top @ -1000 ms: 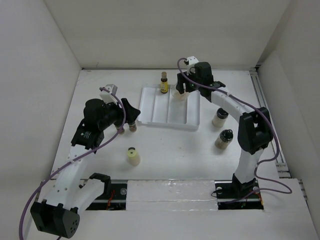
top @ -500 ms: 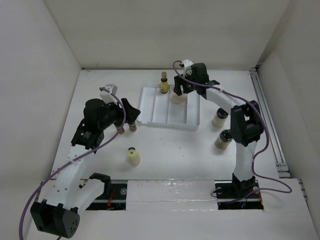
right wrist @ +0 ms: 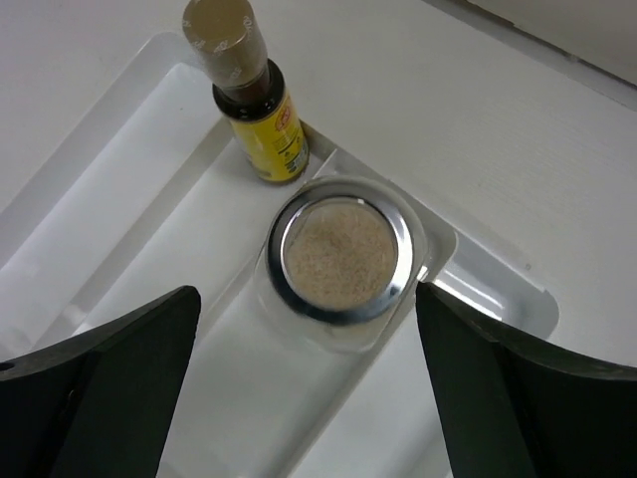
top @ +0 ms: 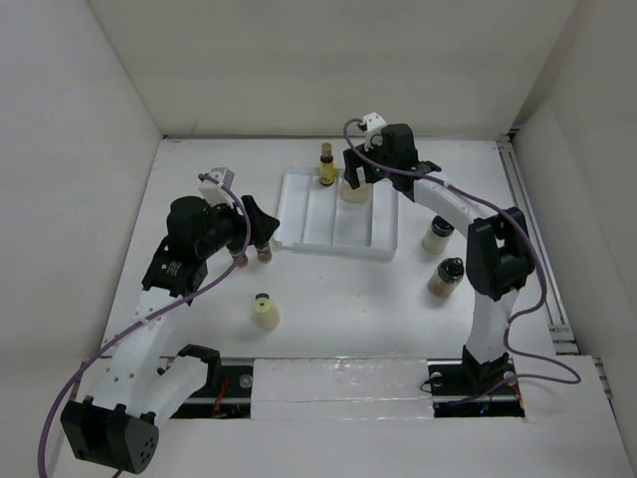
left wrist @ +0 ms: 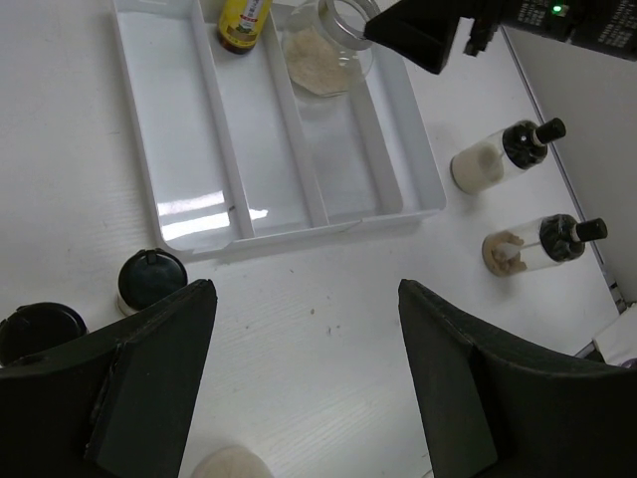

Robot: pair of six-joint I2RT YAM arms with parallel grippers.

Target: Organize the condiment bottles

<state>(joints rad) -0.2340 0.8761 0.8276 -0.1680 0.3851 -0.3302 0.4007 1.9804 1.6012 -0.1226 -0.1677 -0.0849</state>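
Note:
The white ridged tray [top: 299, 224] holds the slim yellow bottle [top: 326, 165] at the far end of its second slot from the left. The wide clear silver-lidded jar [top: 352, 194] stands upright at the far end of its third slot from the left. My right gripper [top: 355, 177] hovers over the jar, open; the jar [right wrist: 344, 254] stands free between the fingers, beside the yellow bottle [right wrist: 249, 95]. My left gripper [top: 255, 225] is open and empty left of the tray, over two black-capped shakers [top: 240, 257] [top: 264, 253]. The pale cream bottle [top: 264, 310] stands nearer the front.
Two more black-capped bottles [top: 437, 234] [top: 447, 276] are right of the tray; the left wrist view shows them [left wrist: 503, 159] [left wrist: 542, 244]. The tray's left slot [left wrist: 164, 119] holds nothing. White walls enclose the table; a rail runs along the right edge.
My right gripper has shifted slightly left over the tray's far end, with the jar under it. The left arm and the other bottles have not moved.

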